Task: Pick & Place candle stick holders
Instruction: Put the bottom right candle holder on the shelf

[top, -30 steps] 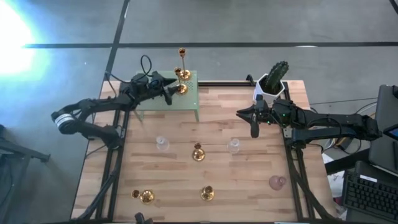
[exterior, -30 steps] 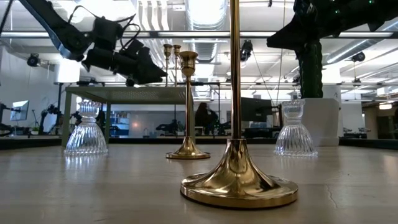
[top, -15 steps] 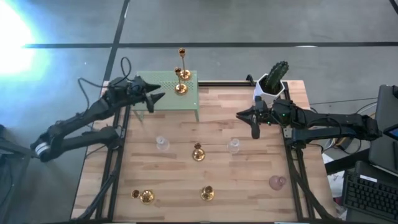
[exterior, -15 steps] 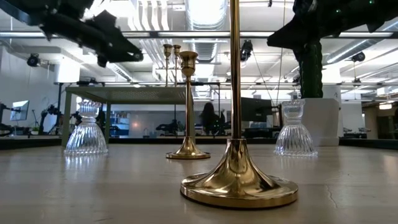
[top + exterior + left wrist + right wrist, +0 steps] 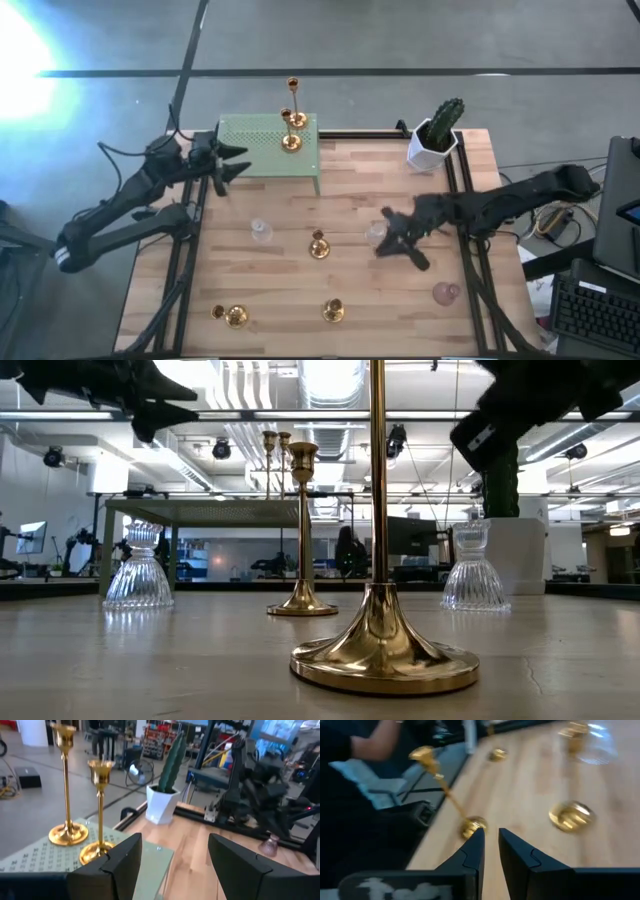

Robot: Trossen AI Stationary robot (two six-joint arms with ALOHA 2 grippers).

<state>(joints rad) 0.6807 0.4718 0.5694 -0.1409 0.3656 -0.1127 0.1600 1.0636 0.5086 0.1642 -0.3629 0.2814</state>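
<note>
Two tall gold candlesticks (image 5: 291, 140) (image 5: 297, 118) stand by their round bases on the green stand (image 5: 260, 150); they also show in the left wrist view (image 5: 97, 851) (image 5: 67, 834). My left gripper (image 5: 240, 160) (image 5: 175, 845) is open and empty, just left of the stand. Three gold candlesticks (image 5: 319, 247) (image 5: 333, 311) (image 5: 235, 317), two clear glass holders (image 5: 261, 231) (image 5: 376, 233) and a pink one (image 5: 446, 292) stand on the table. My right gripper (image 5: 385, 245) (image 5: 491, 840) hovers next to the right clear holder, fingers a narrow gap apart, holding nothing.
A white pot with a green cactus (image 5: 437, 130) stands at the far right corner. In the low view a gold candlestick (image 5: 385, 650) stands close in front, another (image 5: 303, 600) behind it. Bare wood lies between the stand and the middle row of holders.
My left gripper has drawn back from the candlesticks on the green stand toward the table's left edge. My right gripper has swung from beside the cactus pot toward the near edge, to the right clear glass holder. No holder has moved.
</note>
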